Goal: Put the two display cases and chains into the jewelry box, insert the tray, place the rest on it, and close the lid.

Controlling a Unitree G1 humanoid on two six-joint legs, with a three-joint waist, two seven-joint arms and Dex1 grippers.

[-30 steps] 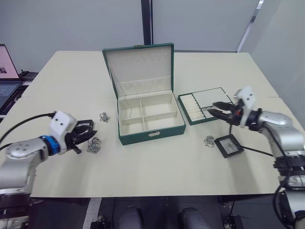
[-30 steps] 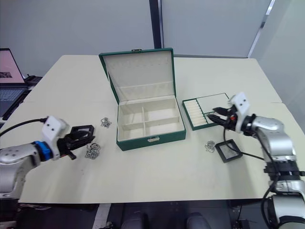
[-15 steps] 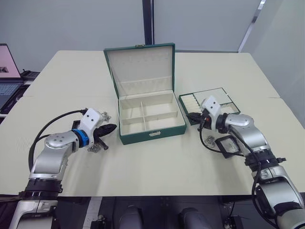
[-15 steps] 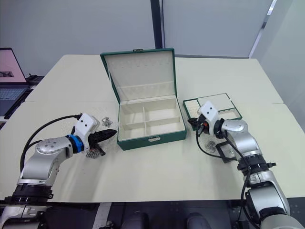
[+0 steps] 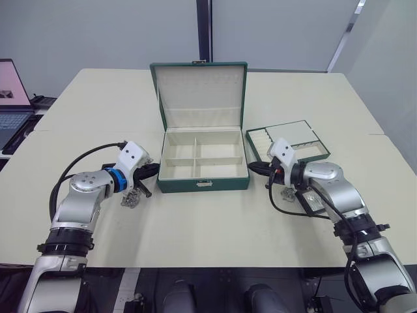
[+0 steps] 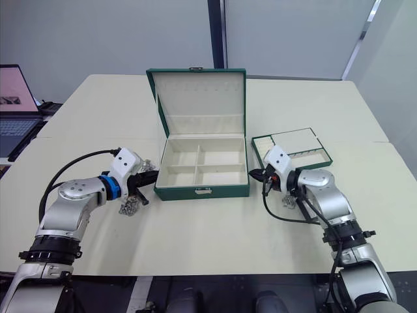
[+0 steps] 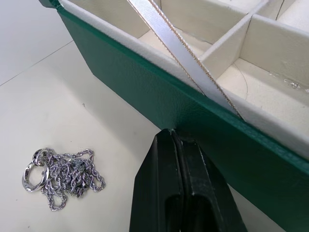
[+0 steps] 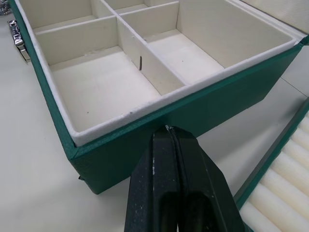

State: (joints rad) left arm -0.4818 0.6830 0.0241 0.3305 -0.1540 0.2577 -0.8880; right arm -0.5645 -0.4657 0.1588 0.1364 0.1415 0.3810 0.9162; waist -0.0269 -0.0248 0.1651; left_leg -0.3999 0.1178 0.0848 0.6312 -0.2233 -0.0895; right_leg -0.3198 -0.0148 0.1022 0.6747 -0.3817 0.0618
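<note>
The dark green jewelry box [image 5: 203, 184] stands open at the table's middle, its lid [image 5: 199, 88] upright and its cream compartments holding nothing. My left gripper [image 5: 154, 171] is shut, its tip against the box's left wall [image 7: 145, 92]. My right gripper [image 5: 253, 166] is shut too, with its tip pressed to the right wall [image 8: 145, 140]. One chain [image 5: 130, 199] lies just below my left gripper, also seen as a silvery clump [image 7: 63, 176]. Another chain [image 5: 287, 193] and a black display case [image 5: 313, 202] lie partly under my right forearm. The tray [image 5: 290, 140] sits right of the box.
A laptop [image 5: 12, 98] stands off the table's far left edge. The box's metal clasp [image 5: 204, 184] faces me. Bare tabletop lies in front of the box and behind it.
Both arms swung inward from the table's sides and shut against the box's side walls. The box, skewed a second ago, now sits square to me.
</note>
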